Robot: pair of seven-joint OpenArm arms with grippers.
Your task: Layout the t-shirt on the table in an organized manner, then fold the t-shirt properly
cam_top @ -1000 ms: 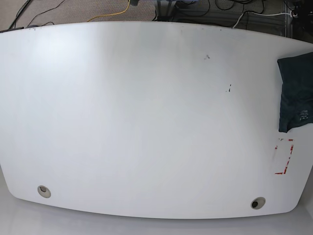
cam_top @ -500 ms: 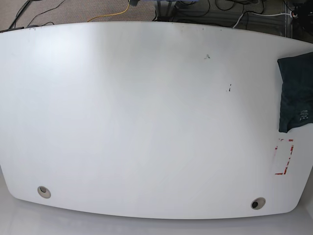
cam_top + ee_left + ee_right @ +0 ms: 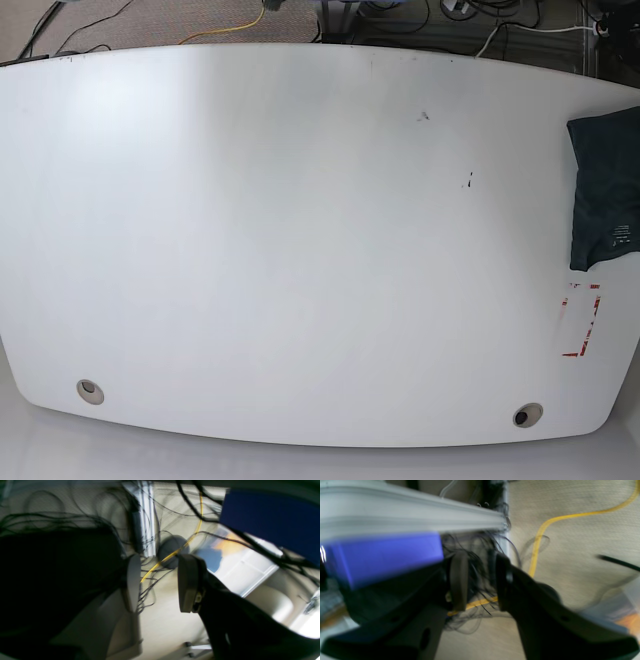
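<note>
hanging apart with nothing between its fingers, the left gripper points at carpet and a tangle of cables rather than at any cloth. the right gripper is likewise spread and empty, looking down past a grey rail at a yellow cable on the floor. only a small part of one arm appears in the base view, beyond the table, so both seem to sit off the table.

the t-shirt lies at the right edge of the table, toward the far right corner, as a compact dark block with its small white label showing near its lower end. just beyond that end, toward the near right corner, is the red tape rectangle; the shirt stops short of it. part of the shirt is cut off by the picture's edge, so its full outline cannot be judged.

as a judgement: the shirt looks folded and parked at the side, so either the fold is done or nothing has begun; these pictures alone cannot settle which. it is not spread out flat now.

only the base view shows the shirt, the tabletop and its two grey grommet holes. only the wrist views show the grippers, and both are blurred.
</note>
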